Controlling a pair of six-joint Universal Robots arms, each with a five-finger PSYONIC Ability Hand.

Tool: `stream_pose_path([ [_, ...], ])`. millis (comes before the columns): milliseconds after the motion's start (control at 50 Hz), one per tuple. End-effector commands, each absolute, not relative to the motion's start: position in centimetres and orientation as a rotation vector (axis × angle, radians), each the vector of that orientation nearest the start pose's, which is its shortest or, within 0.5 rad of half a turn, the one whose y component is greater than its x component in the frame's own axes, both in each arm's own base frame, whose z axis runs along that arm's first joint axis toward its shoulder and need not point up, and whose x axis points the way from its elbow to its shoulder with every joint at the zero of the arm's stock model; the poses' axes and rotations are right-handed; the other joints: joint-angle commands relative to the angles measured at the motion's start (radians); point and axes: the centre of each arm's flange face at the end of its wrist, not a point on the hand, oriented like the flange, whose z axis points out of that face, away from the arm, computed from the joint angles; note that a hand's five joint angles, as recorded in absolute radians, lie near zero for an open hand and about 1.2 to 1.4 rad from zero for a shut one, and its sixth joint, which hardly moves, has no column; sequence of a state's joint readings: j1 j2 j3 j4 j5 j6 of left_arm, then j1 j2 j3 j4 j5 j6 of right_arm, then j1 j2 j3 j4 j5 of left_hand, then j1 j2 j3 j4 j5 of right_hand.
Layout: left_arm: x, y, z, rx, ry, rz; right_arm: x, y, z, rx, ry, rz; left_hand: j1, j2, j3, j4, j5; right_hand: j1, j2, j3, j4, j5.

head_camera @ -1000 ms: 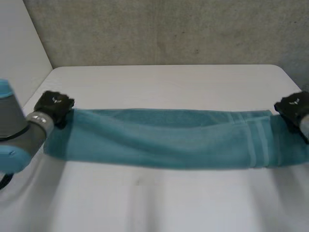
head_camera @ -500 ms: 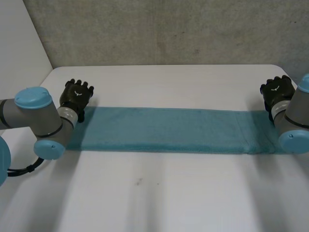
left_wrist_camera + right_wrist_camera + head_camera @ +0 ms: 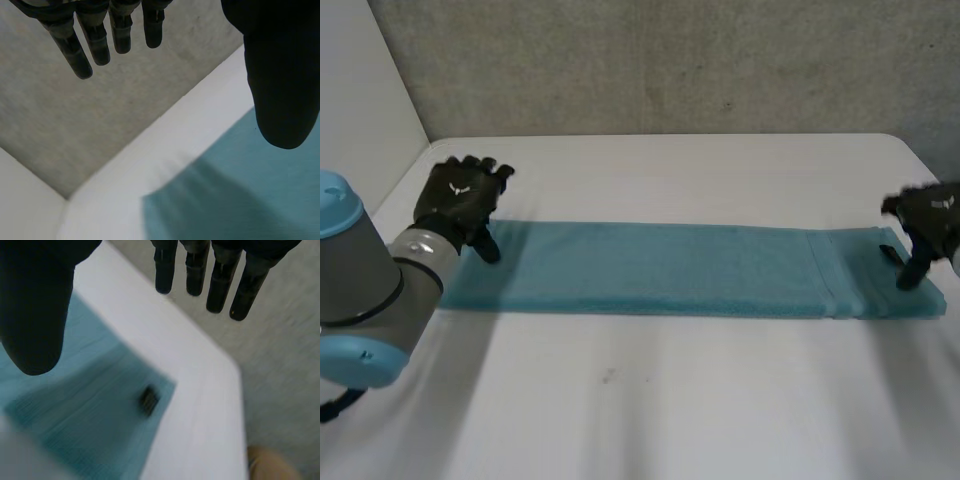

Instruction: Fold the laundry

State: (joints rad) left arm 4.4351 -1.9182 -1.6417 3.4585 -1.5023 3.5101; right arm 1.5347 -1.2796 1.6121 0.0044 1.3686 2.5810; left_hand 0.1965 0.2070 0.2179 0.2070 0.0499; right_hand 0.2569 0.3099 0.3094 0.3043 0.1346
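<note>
Towel (image 3: 670,270) lies as a flat strip across the worktop (image 3: 670,165), slack empty left hand (image 3: 460,198) at its 9 o'clock end, right hand (image 3: 926,216) likewise at 3 o'clock; suggest pinching the end corners squarely.

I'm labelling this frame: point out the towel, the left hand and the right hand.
towel (image 3: 670,268), head view, its middle.
left hand (image 3: 460,195), head view, its back.
right hand (image 3: 930,212), head view, its back.

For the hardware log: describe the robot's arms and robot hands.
The left arm has thick grey cylindrical joints with light-blue round caps. The left robot hand and right robot hand are black, with a small white emblem on each back, slender fingers and a thicker thumb.
</note>
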Motion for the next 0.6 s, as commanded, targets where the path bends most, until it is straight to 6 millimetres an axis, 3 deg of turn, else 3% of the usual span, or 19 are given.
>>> stream_pose_path([
  [20,-23.6,-28.8,19.1,0.646,2.46,-2.054,10.2,-33.5,17.3,-0.691,2.657,-1.717,-0.022,-0.032,-0.043,-0.032,-0.05,0.283,0.23,0.231,0.236,0.231],
  [120,-23.0,-29.0,18.7,0.516,2.485,-2.03,9.6,-34.4,15.1,-0.671,2.603,-1.694,-0.022,-0.032,-0.043,-0.032,-0.05,0.283,0.23,0.231,0.236,0.231],
  [200,-22.0,-28.9,18.3,0.434,2.489,-1.991,9.3,-34.6,14.6,-0.676,2.567,-1.723,-0.022,-0.032,-0.043,-0.032,-0.05,0.286,0.233,0.234,0.239,0.234],
  [600,-21.6,-28.5,17.5,0.426,2.511,-1.952,8.2,-36.3,12.8,-0.688,2.563,-1.778,-0.022,-0.032,-0.043,-0.032,-0.05,0.465,0.412,0.413,0.418,0.413],
])
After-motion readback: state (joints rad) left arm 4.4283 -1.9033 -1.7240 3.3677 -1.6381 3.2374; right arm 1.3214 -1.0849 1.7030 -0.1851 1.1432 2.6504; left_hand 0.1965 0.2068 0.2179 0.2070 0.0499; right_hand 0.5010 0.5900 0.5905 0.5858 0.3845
